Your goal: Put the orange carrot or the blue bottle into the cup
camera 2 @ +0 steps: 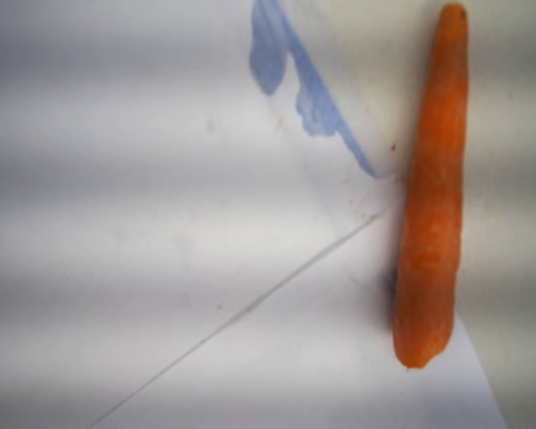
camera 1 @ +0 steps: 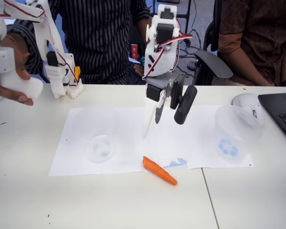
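- Your hand hangs in the air above the white sheets of paper in the fixed view, with the arm's white body rising behind it.
- Its two fingers stand spread: the white finger points down and to the left, and the black finger sits off to the right with a clear gap between them. Nothing is held between them.
- The orange carrot lies flat on the surface just below the hand's position in the picture, at the lower edge of the paper. Its thick end is toward the upper left and its thin end toward the lower right.
- In the wrist view the carrot runs nearly top to bottom along the right side, resting at the paper's edge, with one end overlapping the sheet.
- A blue smudge marks the paper just left of the carrot in the wrist view; it also shows in the fixed view.
- The cup stands on the left sheet, well apart from the carrot, with a pale teal blotch at its base.
- A second clear cup with a blue symbol sits on the right sheet.
- A laptop lies at the right edge, and people sit behind the surface.
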### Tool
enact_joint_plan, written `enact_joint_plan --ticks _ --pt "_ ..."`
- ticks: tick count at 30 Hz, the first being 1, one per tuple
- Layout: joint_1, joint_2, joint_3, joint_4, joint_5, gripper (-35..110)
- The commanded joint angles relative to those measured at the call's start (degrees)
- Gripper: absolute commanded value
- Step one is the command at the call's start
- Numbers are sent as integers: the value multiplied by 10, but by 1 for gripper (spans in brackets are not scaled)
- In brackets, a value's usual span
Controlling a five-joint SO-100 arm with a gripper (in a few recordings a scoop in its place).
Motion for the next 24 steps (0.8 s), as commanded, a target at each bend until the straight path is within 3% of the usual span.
enact_joint_plan --ticks 1,24 --pt "28 16 -47 -32 -14 48" --pt "23 -92 -49 -98 -51 48"
